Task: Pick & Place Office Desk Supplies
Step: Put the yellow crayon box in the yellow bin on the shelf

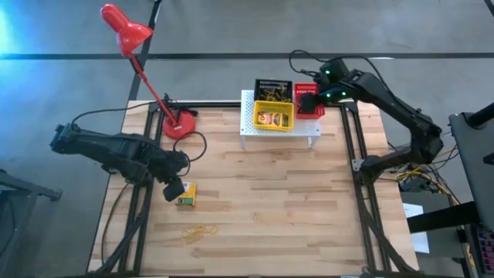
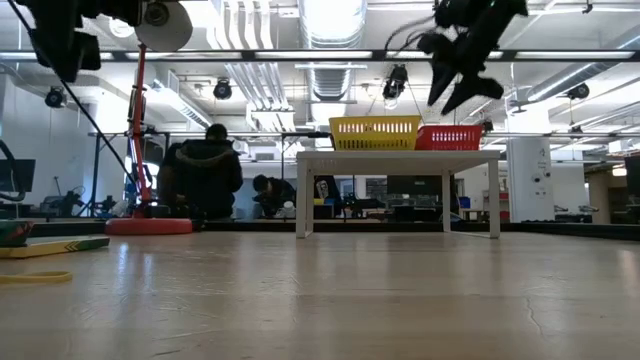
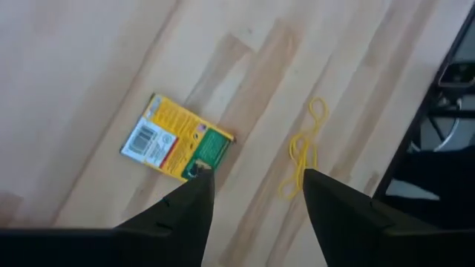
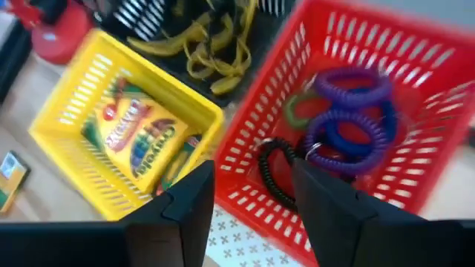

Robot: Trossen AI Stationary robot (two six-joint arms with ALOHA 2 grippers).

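A yellow-green card box [image 3: 177, 139] lies flat on the wooden table near its left edge. Thin yellow rubber bands [image 3: 303, 152] lie loose closer to the near edge. My left gripper [image 3: 256, 193] hangs open above the table beside the box [image 1: 186, 194], holding nothing. On the white stand [image 1: 279, 133] sit a red tray [image 4: 386, 111] with purple, blue and black rings, a yellow tray [image 4: 119, 133] with a card box in it, and a black tray [image 1: 272, 85] with rubber bands. My right gripper [image 4: 252, 193] is open above the red tray [image 1: 311, 100].
A red desk lamp [image 1: 179, 123] stands on its round base at the far left of the table, its head reaching past the far edge. Bare wood fills the middle and right of the table. People sit in the room beyond [image 2: 205, 170].
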